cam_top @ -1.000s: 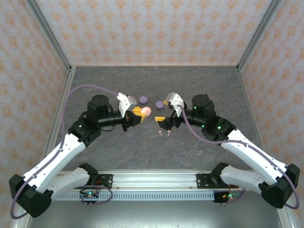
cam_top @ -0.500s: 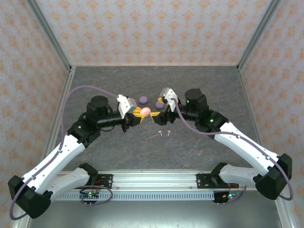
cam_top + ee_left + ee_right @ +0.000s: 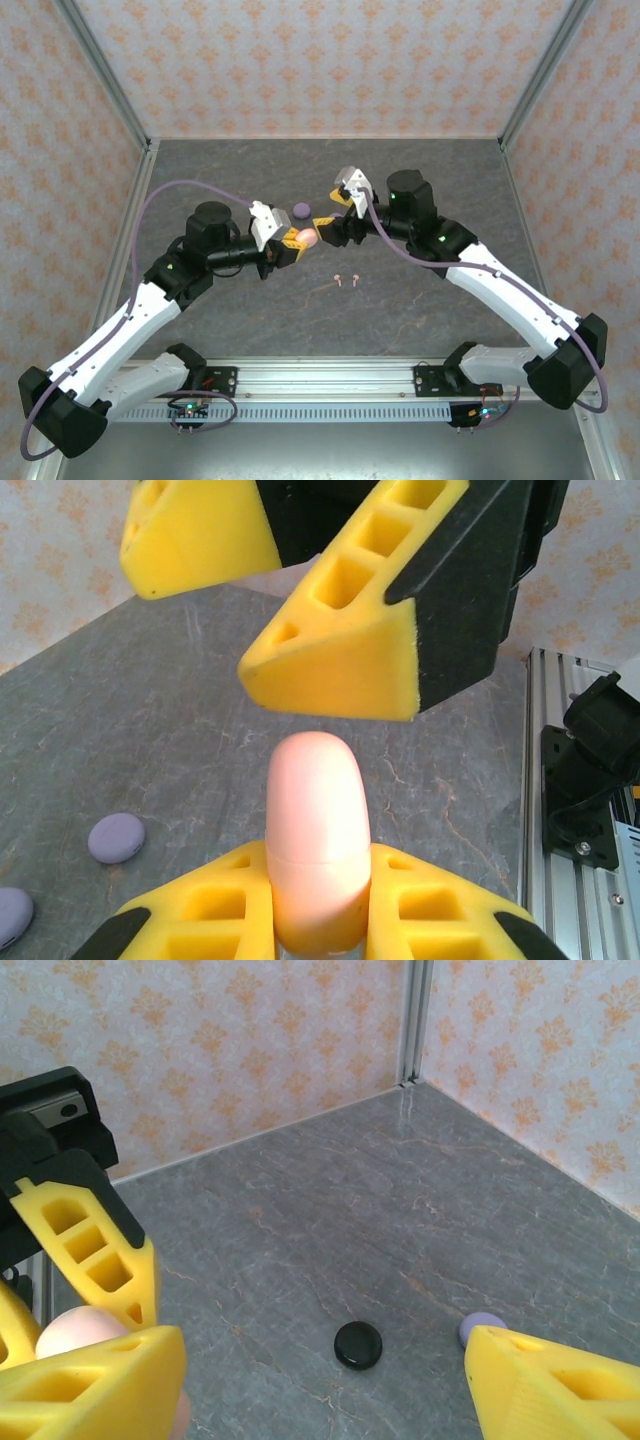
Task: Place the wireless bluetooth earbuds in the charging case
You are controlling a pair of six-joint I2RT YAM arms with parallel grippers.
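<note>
While in left hand (image 3: 292, 241), pink case (image 3: 316, 830).

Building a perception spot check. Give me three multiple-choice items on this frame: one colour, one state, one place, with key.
1. What colour is the case in the left claw?
A) black B) pink C) lilac
2. The right claw is:
A) open B) shut on an earbud C) shut on the case
3. Where do the two pink earbuds lie?
A) on the table, on the near side of the claws B) in the left claw C) inside the case
Key: 1 B, a pink oval is clamped there; 2 A, its jaws stand wide apart; 3 A, both lie bare on the grey top.
</note>
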